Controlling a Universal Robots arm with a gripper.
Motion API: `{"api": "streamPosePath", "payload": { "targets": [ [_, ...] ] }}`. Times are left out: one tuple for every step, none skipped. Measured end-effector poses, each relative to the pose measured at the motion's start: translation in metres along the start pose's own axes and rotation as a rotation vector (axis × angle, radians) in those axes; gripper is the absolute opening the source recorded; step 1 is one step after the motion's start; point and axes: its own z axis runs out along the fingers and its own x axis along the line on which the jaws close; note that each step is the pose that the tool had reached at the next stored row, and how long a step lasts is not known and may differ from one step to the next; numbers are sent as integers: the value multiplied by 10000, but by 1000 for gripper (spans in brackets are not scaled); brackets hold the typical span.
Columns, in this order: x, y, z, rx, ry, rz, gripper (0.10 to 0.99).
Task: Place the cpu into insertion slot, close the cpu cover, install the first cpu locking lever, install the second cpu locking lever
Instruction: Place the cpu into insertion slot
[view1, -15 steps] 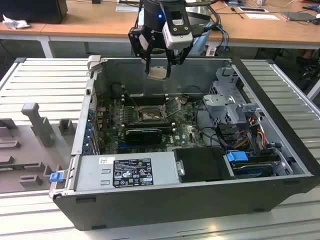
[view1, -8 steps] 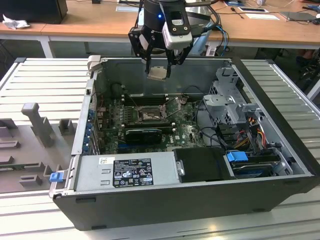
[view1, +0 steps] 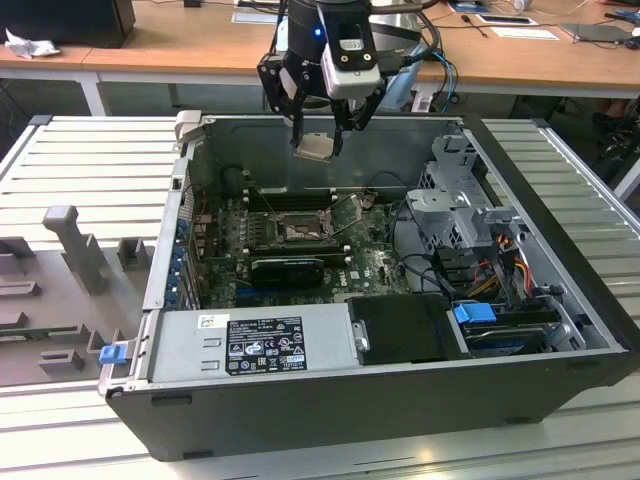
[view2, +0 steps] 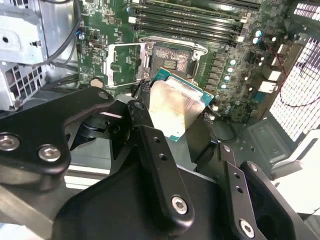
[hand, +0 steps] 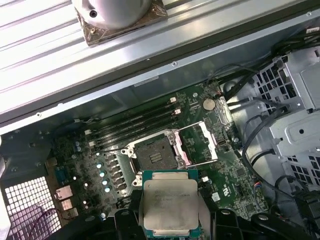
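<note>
My gripper (view1: 318, 150) hangs over the open computer case, shut on the cpu (view1: 315, 147), a small square chip with a pale silver top. The chip sits between the black fingers in both wrist views, cpu (view2: 175, 105) and cpu (hand: 169, 202). Well below it on the green motherboard lies the insertion slot (view1: 297, 232), a square socket with a dark centre (hand: 152, 156) (view2: 172, 59). The cpu cover (hand: 196, 144) (view2: 125, 65) is flipped open beside the slot. The chip is high above the board and touches nothing but the fingers.
A black ridged heatsink (view1: 288, 268) sits just in front of the slot and memory slots (view1: 285, 198) behind it. A grey power supply (view1: 250, 345) fills the case front. The drive cage (view1: 465, 215) and cables stand at the exterior view's right. Case walls (view1: 330, 125) ring the board.
</note>
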Motion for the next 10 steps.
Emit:
{"api": "streamPosePath", "payload": {
  "targets": [
    [0,0,0,-2,-10,108,529],
    [0,0,0,-3,-20,228,529],
    [0,0,1,-7,-31,347,529],
    [0,0,2,-11,-46,517,529],
    [0,0,2,-15,-66,737,529],
    [0,0,2,-18,-78,875,529],
    [0,0,2,-20,-86,972,529],
    [0,0,3,-25,-103,1162,529],
    [0,0,3,-27,-117,1320,529],
    [0,0,3,-29,-125,1411,529]
  ]
}}
